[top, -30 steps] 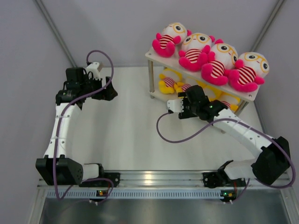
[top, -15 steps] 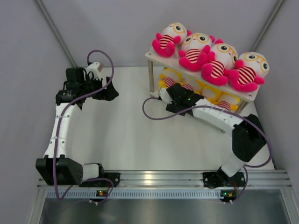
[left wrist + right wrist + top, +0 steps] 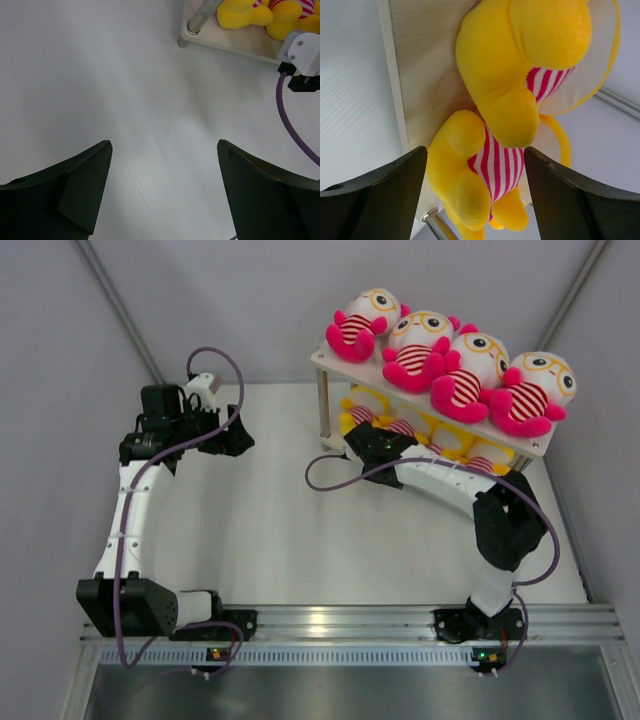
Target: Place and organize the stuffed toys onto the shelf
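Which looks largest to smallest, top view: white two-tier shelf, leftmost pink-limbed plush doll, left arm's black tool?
1. White two-tier shelf
2. Left arm's black tool
3. Leftmost pink-limbed plush doll

We record four pink stuffed toys (image 3: 447, 365) seated in a row on the top board of the shelf (image 3: 322, 360), at the far right of the table (image 3: 270, 530). Yellow toys (image 3: 352, 405) occupy the lower tier. The right gripper (image 3: 358, 432) sits at that tier's left end, pointing toward the yellow toys at the right end. The left gripper (image 3: 240, 438) hovers well apart, far left.
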